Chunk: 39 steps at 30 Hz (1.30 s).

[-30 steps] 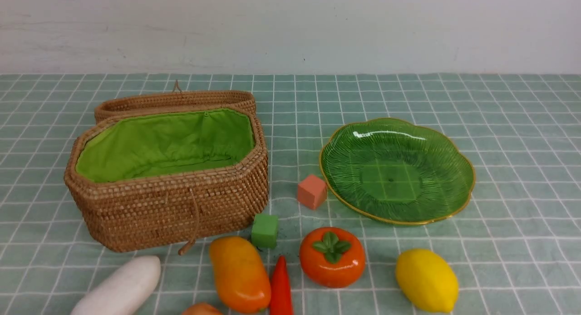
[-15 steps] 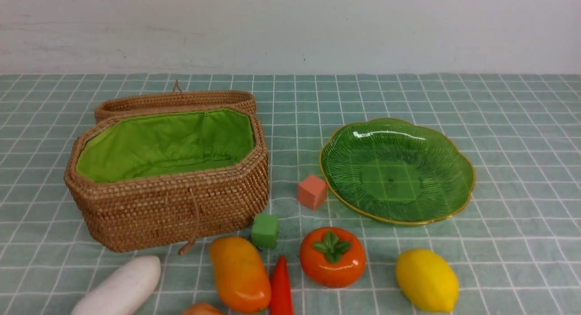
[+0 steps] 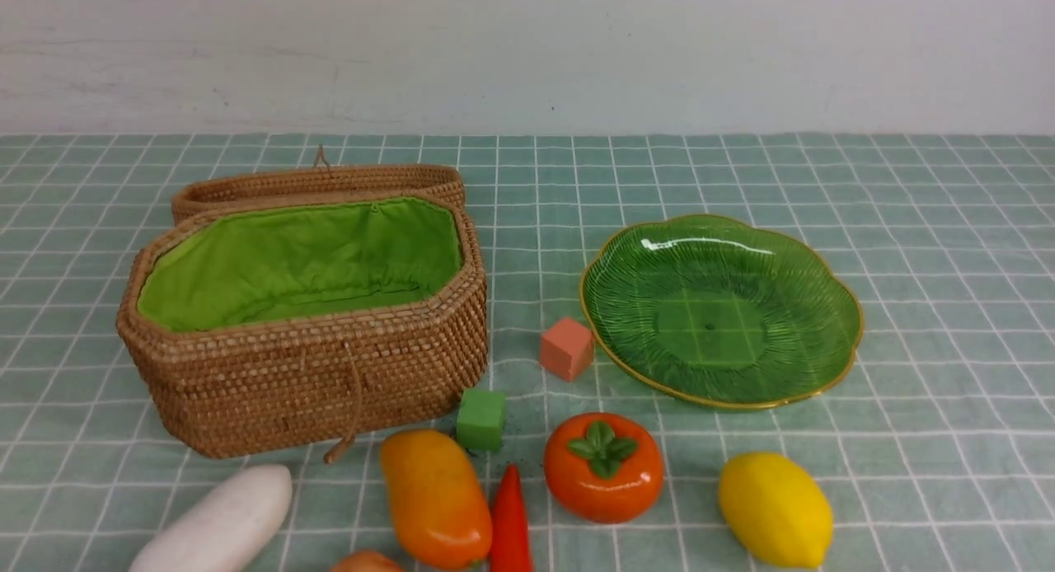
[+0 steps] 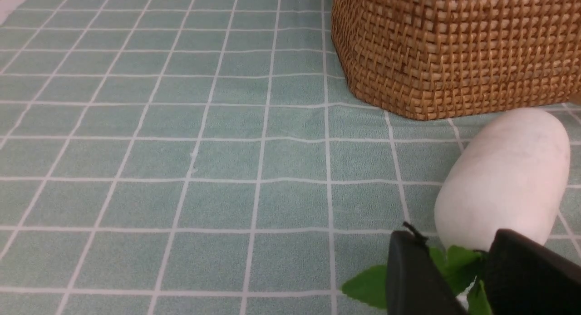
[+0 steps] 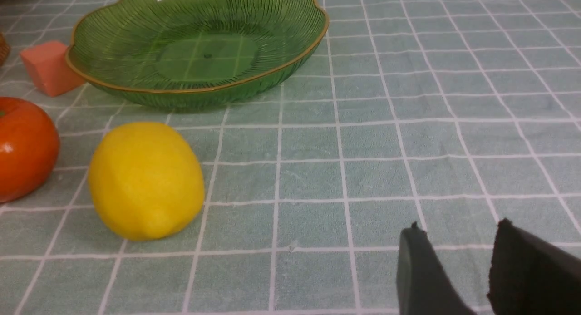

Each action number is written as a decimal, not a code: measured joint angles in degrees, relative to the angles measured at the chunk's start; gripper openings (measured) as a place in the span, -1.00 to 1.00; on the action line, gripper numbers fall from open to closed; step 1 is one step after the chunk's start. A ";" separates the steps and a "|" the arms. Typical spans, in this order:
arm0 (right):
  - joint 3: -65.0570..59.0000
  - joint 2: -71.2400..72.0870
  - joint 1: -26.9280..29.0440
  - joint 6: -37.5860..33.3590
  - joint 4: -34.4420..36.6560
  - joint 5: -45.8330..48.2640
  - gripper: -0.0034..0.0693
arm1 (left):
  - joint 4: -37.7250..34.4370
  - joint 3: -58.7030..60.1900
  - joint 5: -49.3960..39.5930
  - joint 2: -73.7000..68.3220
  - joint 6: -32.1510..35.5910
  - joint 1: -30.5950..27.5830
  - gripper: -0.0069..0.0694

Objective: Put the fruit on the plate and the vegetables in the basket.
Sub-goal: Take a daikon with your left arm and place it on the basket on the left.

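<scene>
A pale wall (image 3: 527, 53) stands behind a table under a green checked cloth (image 3: 907, 226). The fruit lies on the cloth along the near edge: the mango (image 3: 434, 498) left of centre; the persimmon (image 3: 603, 468) to its right; the lemon (image 3: 775, 508) farthest right. The plate (image 3: 853, 308) sits just beyond the persimmon and lemon. Of the vegetables, the chili (image 3: 510, 522) lies just beside the mango on its right; the onion (image 3: 367, 562) shows at the near edge; the radish (image 3: 218, 522) lies near left, in front of the basket (image 3: 313, 382), whose lid (image 3: 317, 180) rests behind it. A green cube (image 3: 481, 419) and a pink cube (image 3: 566, 348) lie between basket and plate. The left gripper (image 4: 454, 242) has its fingers parted at the radish's end, with green leaves (image 4: 367, 285) in the gap; whether they touch the leaves I cannot tell. The right gripper (image 5: 458, 226) has its fingers parted over cloth, right of the lemon, grasping nothing.
</scene>
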<state>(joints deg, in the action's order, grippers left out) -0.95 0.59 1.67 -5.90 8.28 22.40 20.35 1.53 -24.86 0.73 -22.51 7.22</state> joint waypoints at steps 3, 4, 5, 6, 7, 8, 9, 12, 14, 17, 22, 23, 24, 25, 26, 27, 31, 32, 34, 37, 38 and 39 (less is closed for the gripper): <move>0.00 0.00 0.00 0.00 0.00 0.00 -0.25 | 0.00 0.00 0.00 0.00 0.00 0.00 -0.19; 0.00 0.00 0.00 0.00 0.00 0.00 -0.25 | 0.00 0.00 0.00 0.00 0.00 0.00 -0.19; 0.00 0.00 0.00 0.00 0.00 0.00 -0.25 | 0.00 0.00 0.00 0.00 0.00 0.00 -0.19; 0.00 0.00 0.00 0.00 0.00 0.00 -0.25 | 0.00 0.00 0.00 0.00 0.00 0.00 -0.19; 0.00 0.00 0.00 0.00 0.00 0.00 -0.25 | 0.00 0.00 0.00 0.00 0.00 0.00 -0.19; 0.00 0.00 0.00 0.00 0.00 0.00 -0.25 | 0.00 0.00 0.00 0.00 0.00 0.00 -0.19; 0.00 0.00 0.00 0.00 0.00 0.00 -0.25 | 0.00 0.00 0.00 0.00 0.00 0.00 -0.19; 0.00 0.00 0.00 0.00 -0.23 0.00 -0.25 | 0.00 0.00 0.00 0.00 0.00 0.00 -0.19; 0.00 0.00 0.00 0.00 -0.95 0.00 -0.25 | 0.00 0.00 0.00 0.00 0.00 0.00 -0.19; 0.00 0.00 0.00 0.00 -1.68 0.00 -0.25 | 0.41 0.00 0.00 0.00 0.00 0.00 -0.19; 0.00 0.00 0.00 0.00 -1.78 0.00 -0.25 | 5.61 0.15 4.18 0.00 0.00 0.00 -0.19; 0.00 0.00 0.00 0.00 -1.84 0.00 -0.25 | 5.73 0.15 4.66 0.00 0.00 0.00 -0.19; 0.00 0.00 0.00 0.00 -1.84 0.00 -0.25 | 6.11 0.15 6.74 0.00 0.00 0.00 -0.19; 0.00 0.00 0.00 0.00 -1.90 0.00 -0.25 | 6.39 0.15 9.68 0.00 0.00 0.00 -0.19; 0.00 0.00 0.00 0.00 -1.96 0.00 -0.25 | 6.65 0.15 14.22 0.00 0.00 0.00 -0.19; 0.00 0.00 0.00 0.00 -1.96 0.00 -0.25 | 6.72 0.15 17.69 0.00 -0.07 0.00 -0.19; 0.00 0.00 0.00 0.00 -1.96 0.00 -0.25 | 6.98 0.15 34.68 0.00 -4.64 0.00 -0.19; 0.00 0.00 0.00 0.00 -1.96 0.00 -0.25 | 6.98 0.15 37.39 0.00 -5.83 0.00 -0.19; 0.00 0.00 0.00 0.00 -1.96 0.00 -0.25 | 6.98 -0.13 41.54 0.00 -7.70 0.00 -0.19; 0.00 0.00 0.00 0.00 -1.96 0.00 -0.25 | 7.03 -2.86 42.19 0.00 -9.29 0.00 -0.19; 0.00 0.00 0.00 0.00 -1.96 0.00 -0.25 | 6.97 -5.99 41.00 0.00 -9.68 0.00 -0.19; 0.00 0.00 0.00 0.00 -1.96 0.00 -0.25 | 6.91 -8.59 39.69 0.00 -9.90 0.00 -0.19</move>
<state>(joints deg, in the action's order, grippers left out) -0.95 0.59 1.67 -5.90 6.33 22.40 27.26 -7.06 14.84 0.73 -32.41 7.22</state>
